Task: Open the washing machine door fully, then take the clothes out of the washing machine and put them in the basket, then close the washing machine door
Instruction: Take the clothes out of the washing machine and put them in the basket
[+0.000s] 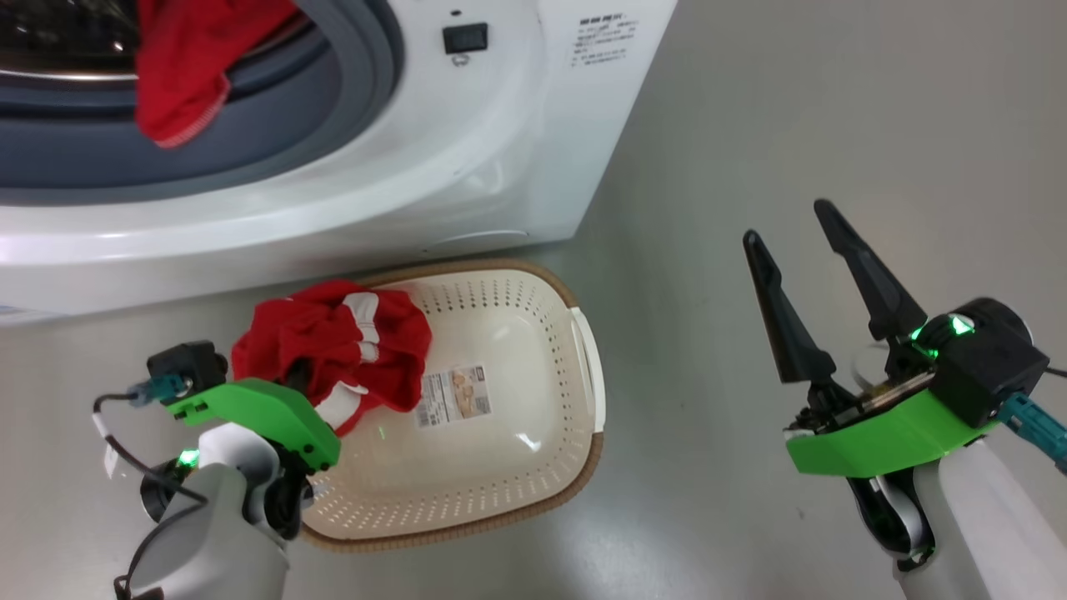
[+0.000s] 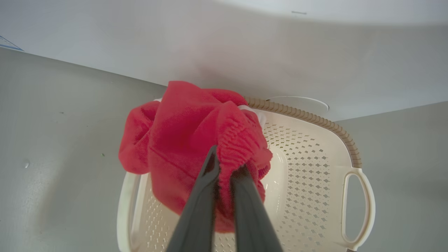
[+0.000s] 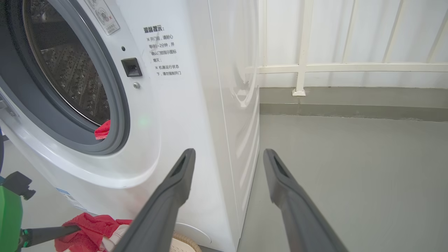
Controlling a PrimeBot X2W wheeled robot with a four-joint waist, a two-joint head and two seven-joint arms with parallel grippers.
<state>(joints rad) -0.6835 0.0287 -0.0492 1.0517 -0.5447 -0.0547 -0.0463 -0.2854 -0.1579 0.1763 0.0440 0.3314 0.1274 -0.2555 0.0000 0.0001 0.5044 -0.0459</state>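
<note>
The big white front-loading washing machine [image 1: 467,167] spans the head view from 9 to 1 o'clock. Its grey rubber gasket [image 1: 367,75] and steel drum are cut off by the top edge, so what else lies deep inside cannot be told. On the grey floor [image 1: 750,125] just before it, near 6 o'clock, sits the oval cream-white perforated plastic basket [image 1: 517,467] with a brown woven-look rim. A bunched bright red garment with white trim [image 1: 333,350] rests at the basket's 10 o'clock corner. It has no clear long axis, and in the left wrist view its bulk swells out over the far-left rim towards 9 o'clock. I judge that letting go cleanly turns on whether that bulk falls inside the rim. A second red garment [image 1: 179,75] hangs over the gasket lip at 11 o'clock. The left arm is nearer to it, the right well apart. The left gripper [image 2: 225,164] has its fingers [image 2: 206,182] clenched on a gathered fold of the first garment, their tips partly buried in cloth. In the head view a green mount hides them. The right gripper [image 1: 786,221] hovers at 3 o'clock over bare floor, fingers [image 1: 783,317] spread wide and holding nothing.
</note>
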